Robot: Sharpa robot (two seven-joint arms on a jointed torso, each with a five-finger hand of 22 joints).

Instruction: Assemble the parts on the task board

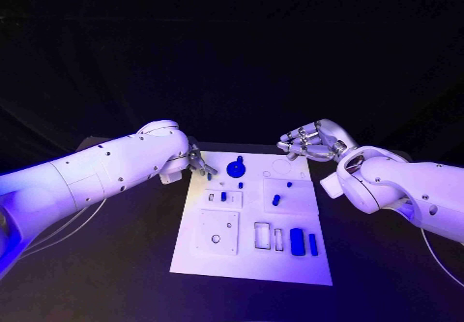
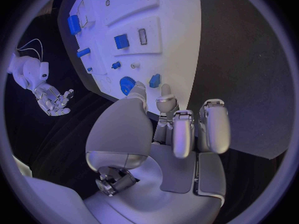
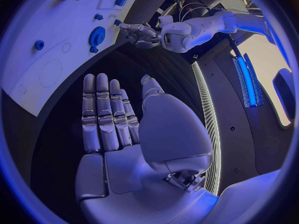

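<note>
While the task board (image 1: 253, 225) lies flat mid-table with its long axis running near to far, the left hand (image 1: 197, 162) is seen at the board's far-left corner and the right hand (image 1: 308, 143) just past its far-right corner.

Left hand: nothing is gripped; in the left wrist view its other fingers are curled while the thumb and one finger reach out apart, tips at the board edge beside a small blue part (image 2: 154, 80) and the blue gear (image 2: 127, 85). That part is not being touched.

Right hand: released, palm open, fingers (image 3: 102, 112) extended side by side, nothing held, hovering off the board.

Parts on the board:
- blue gear (image 1: 237, 167) stands near the far edge, left of centre.
- two elongated blue blocks (image 1: 304, 242) lie side by side at the near right, long axes near-far.
- a small blue piece (image 1: 277, 199) is seated in the right-middle plate.
- another small piece (image 1: 223, 196) sits in the left-middle slot.
</note>
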